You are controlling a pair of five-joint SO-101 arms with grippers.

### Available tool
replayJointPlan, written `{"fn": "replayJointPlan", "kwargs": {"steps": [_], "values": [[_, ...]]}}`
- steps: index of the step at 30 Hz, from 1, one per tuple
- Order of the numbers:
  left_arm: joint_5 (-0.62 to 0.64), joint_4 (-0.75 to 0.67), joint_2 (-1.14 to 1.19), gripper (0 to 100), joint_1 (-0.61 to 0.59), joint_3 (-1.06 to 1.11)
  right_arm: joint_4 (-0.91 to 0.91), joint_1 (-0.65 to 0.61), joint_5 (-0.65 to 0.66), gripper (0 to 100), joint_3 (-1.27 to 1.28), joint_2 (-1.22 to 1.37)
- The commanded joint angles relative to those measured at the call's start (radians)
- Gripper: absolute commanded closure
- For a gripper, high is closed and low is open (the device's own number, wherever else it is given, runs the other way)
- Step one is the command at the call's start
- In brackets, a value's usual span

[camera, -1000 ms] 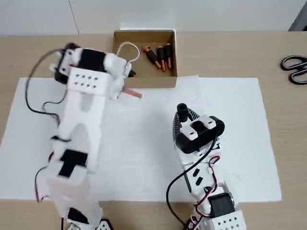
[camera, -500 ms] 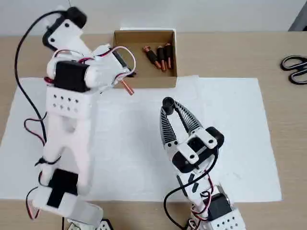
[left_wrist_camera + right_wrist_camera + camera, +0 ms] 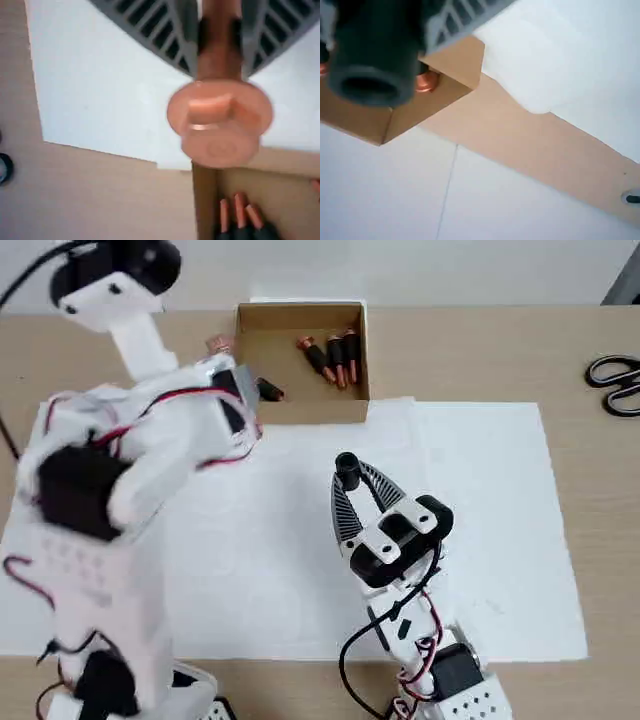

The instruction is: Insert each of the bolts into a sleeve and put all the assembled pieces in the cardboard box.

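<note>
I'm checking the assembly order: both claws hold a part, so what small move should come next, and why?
Probably swing the left claw toward the right claw and line the bolt up with the open end of the sleeve. The left claw grips a bare bolt beside the cardboard box, the right claw holds an empty black sleeve over the paper, and the parts are far apart.

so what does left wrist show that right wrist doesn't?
Left wrist: the bolt head-on, clamped in the left end effector, and assembled pieces lying inside the box. Right wrist: the sleeve, open end to the camera, and the wall behind the table. Both: box, paper, table. A copper bit beside the sleeve in right wrist may be the same bolt; can't tell.
</note>
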Motion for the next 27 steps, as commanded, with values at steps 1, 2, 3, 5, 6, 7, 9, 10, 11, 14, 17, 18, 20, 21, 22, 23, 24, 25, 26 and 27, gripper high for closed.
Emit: {"fn": "replayJointPlan", "kwargs": {"steps": [1, 2, 3, 5, 6, 7, 9, 10, 11, 14, 17, 18, 20, 21, 22, 23, 24, 25, 26, 27], "values": [[-0.066, -0.002, -0.127, 99, 0.061, -0.042, 0.001, -0.004, 0.002, 99.4, 0.005, -0.021], [-0.086, 0.0, -0.16, 99, 0.083, -0.041, 0.001, -0.004, 0.002, 99.4, 0.005, -0.021], [-0.104, -0.005, -0.184, 99, 0.097, -0.031, 0.001, -0.004, 0.002, 99.4, 0.005, -0.021], [-0.146, -0.025, -0.232, 99, 0.109, 0.024, -0.007, -0.004, 0.002, 99.4, 0.005, -0.022], [-0.169, -0.043, -0.255, 99, 0.109, 0.07, -0.025, -0.004, 0.002, 99.4, 0.005, -0.022], [-0.193, -0.066, -0.276, 99, 0.109, 0.122, -0.047, -0.004, 0.002, 99.4, 0.005, -0.022], [-0.227, -0.13, -0.325, 99, 0.112, 0.231, -0.093, -0.004, 0.003, 99.4, 0.005, -0.022], [-0.232, -0.18, -0.354, 99, 0.114, 0.285, -0.102, -0.004, 0.006, 99.4, 0.005, -0.022], [-0.238, -0.236, -0.382, 99, 0.114, 0.346, -0.108, -0.004, 0.006, 99.4, 0.005, -0.022], [-0.285, -0.44, -0.46, 99, 0.115, 0.555, -0.108, -0.004, 0.006, 99.4, 0.005, -0.022], [-0.327, -0.672, -0.525, 99, 0.118, 0.805, -0.11, -0.004, 0.006, 99.4, 0.005, -0.022], [-0.338, -0.763, -0.545, 99, 0.127, 0.889, -0.11, -0.004, 0.006, 99.4, 0.005, -0.022], [-0.353, -0.945, -0.589, 99, 0.147, 1.056, -0.111, -0.005, 0.006, 99.4, 0.005, -0.022], [-0.359, -1.045, -0.614, 99, 0.164, 1.138, -0.111, -0.005, 0.006, 99.4, 0.005, -0.022], [-0.359, -1.148, -0.635, 99, 0.189, 1.216, -0.111, -0.005, 0.006, 99.4, 0.005, -0.022], [-0.358, -1.254, -0.657, 99, 0.212, 1.29, -0.111, -0.005, 0.006, 99.4, 0.005, -0.022], [-0.358, -1.358, -0.677, 99, 0.232, 1.357, -0.11, -0.005, 0.006, 99.4, 0.005, -0.022], [-0.358, -1.448, -0.69, 99, 0.245, 1.412, -0.108, -0.005, 0.006, 99.4, 0.005, -0.022], [-0.358, -1.525, -0.703, 99, 0.255, 1.458, -0.107, -0.005, 0.005, 99.4, 0.005, -0.022], [-0.358, -1.576, -0.712, 99, 0.261, 1.486, -0.105, -0.005, 0.005, 99.4, 0.005, -0.022]]}}
